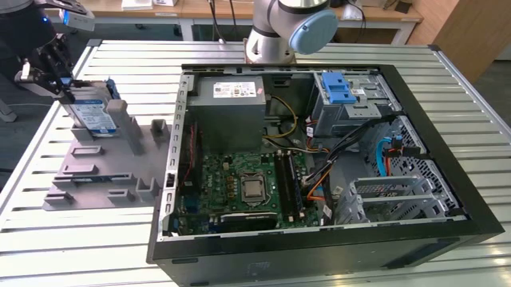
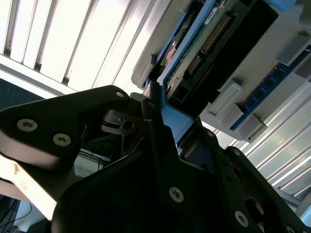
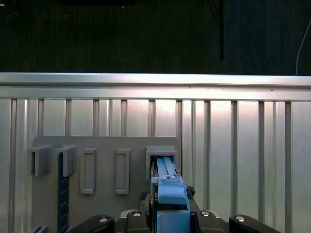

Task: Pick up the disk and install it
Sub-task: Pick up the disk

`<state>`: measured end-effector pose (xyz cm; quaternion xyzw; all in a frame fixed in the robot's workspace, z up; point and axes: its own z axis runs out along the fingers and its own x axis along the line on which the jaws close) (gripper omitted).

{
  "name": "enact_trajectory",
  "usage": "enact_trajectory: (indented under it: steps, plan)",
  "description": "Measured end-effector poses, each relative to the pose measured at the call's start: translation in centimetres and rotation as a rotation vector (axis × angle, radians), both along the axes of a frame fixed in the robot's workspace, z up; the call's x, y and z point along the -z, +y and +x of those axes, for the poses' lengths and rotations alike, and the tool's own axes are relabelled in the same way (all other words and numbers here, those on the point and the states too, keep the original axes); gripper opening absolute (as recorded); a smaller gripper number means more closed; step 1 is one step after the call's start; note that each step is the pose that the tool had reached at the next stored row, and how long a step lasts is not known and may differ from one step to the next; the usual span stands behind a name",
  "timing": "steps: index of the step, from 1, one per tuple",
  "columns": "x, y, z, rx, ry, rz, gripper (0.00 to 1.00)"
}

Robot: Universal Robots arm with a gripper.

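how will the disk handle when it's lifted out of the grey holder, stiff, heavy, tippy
Probably stiff and heavy for its size: the disk looks like a solid metal-cased block. It stands on edge in the holder, so outside the slot it would likely tip. Its blue rail looks like smooth plastic, perhaps slippery.
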<state>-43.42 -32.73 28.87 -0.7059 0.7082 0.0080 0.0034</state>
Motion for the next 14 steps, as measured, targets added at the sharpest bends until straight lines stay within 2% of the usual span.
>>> enact_trajectory:
  steps: [14]
  plan:
    - [-0.11, 0.00, 0.01, 0.000, -0.0005, 0.0002, 0.36]
